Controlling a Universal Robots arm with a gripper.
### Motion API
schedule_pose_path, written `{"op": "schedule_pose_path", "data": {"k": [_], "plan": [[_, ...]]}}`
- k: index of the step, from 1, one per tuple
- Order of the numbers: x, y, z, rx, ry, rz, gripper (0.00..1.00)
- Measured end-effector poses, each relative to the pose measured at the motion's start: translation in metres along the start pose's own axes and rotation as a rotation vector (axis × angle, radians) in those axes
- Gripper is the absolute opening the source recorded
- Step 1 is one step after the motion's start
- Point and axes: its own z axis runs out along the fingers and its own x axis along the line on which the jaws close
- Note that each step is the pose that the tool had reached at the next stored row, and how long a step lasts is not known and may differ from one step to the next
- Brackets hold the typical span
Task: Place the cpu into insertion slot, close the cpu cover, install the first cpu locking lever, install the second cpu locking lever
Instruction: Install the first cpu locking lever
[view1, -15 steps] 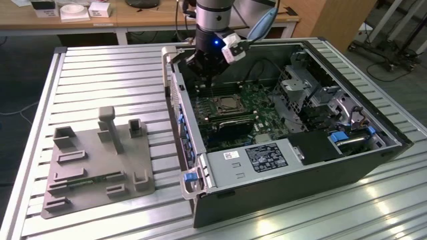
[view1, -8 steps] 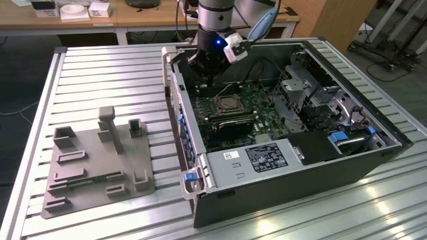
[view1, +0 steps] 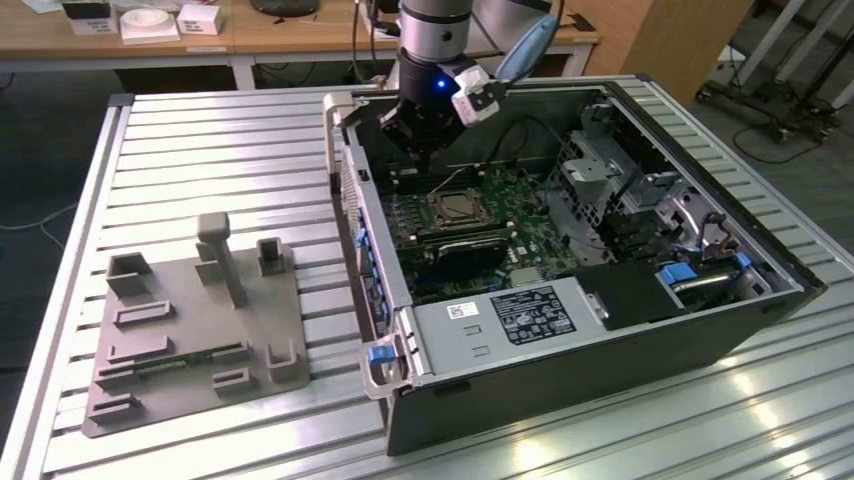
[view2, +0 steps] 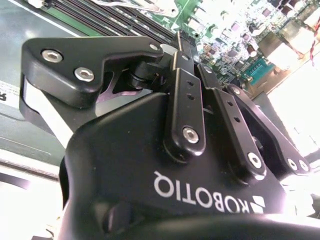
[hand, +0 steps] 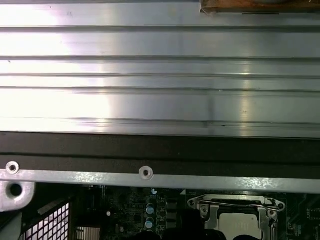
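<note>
Ribbed metal table (view1: 200, 170) carries an open computer case (view1: 561, 400) lying on its side, with a grey moulded tray (view1: 200, 330) at nine o'clock from it. The claw (view1: 424, 158) hangs inside the case near its back wall, above the green circuit board (view1: 534, 225). It stands fully shut, and nothing shows in its hold.

The socket (view1: 461, 208) lies at about five o'clock from the claw in the exterior view, close by but apart from it. In the first wrist view the chip (hand: 241, 226) seems to sit already in the socket, a pale square inside the cover (hand: 207, 212), which looks folded down over it. A thin lever (hand: 235, 202) crosses the cover's far edge. Whether it is latched I cannot make out.

The chip lies flat, metal top facing up out of the case. Being square it has no real long axis, and its edges run true with the cover and the nearby memory slots (view1: 461, 240).

The likely trouble is a springy lever. If the claw meets it off-centre, it could slip off and snap back, or the claw could land on the cover and load the chip. The case wall is close, so a sideways sweep may clip it.
</note>
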Motion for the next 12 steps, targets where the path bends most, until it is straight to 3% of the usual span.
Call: {"op": "schedule_pose_path", "data": {"k": [12], "plan": [[-0.0088,-0.0002,0.0016,-0.0003,0.0001,-0.007,0.10]]}}
